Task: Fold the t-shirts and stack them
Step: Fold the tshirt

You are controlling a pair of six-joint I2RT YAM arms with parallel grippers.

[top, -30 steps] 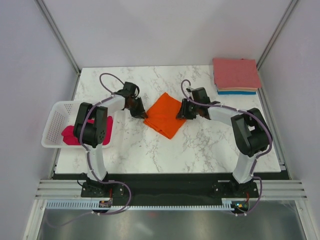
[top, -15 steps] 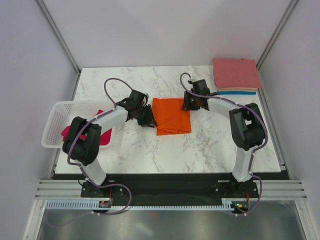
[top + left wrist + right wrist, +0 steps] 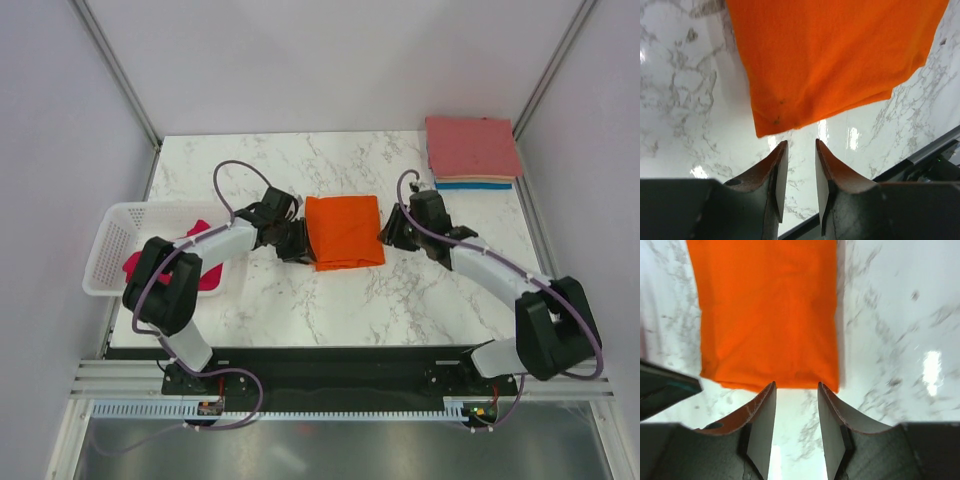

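The orange t-shirt (image 3: 344, 232) lies folded into a neat, roughly square packet in the middle of the marble-patterned bench (image 3: 300, 300), flat on the surface, with its edges nearly square to the bench.

The two arms reach in from either side. The left tool (image 3: 297, 240) sits low at the packet's left edge. In its wrist camera the two fingers stand apart with only bare marble between them, and the shirt's corner is just beyond the tips, not gripped. The right tool (image 3: 392, 232) is at the packet's right edge. Its fingers are also parted with nothing between them, and the shirt's folded edge lies right at the tips. From that view I cannot tell whether the tips touch the cloth.

At the left edge of the bench is a white plastic basket (image 3: 108, 250). A magenta-pink t-shirt (image 3: 138, 268) is bunched up in it, partly hidden behind the left arm.

In the far right corner, well apart from the orange shirt, is the stack of folded t-shirts (image 3: 472, 147). A salmon-pink one is on top, with a thin peach edge and then a blue edge showing along the near side beneath it.
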